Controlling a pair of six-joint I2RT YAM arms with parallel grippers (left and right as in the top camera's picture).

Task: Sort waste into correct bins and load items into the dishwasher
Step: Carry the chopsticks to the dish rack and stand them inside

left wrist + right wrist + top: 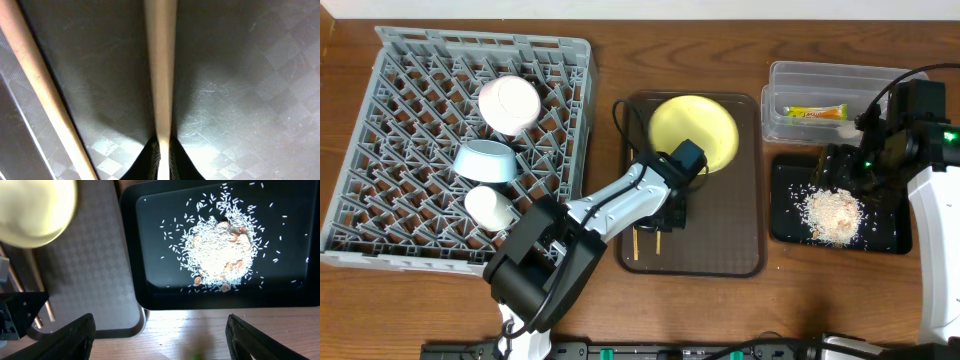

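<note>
Wooden chopsticks [160, 65], two; one plate [693, 130]

Grey rack [400, 130], yellow plate [698, 122], brown checkered tray [720, 230], tan chopstick [160, 75].

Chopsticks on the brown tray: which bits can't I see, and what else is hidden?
Chopsticks: overhead, upper parts hidden under the left arm; left wrist view blurs them and cuts their ends off.
Yellow plate: overhead, lower rim partly under that arm.
Snack wrapper: overhead, print too small to read.

Smooth wooden chopsticks [160, 75]; textured brown tray [240, 75]
</note>
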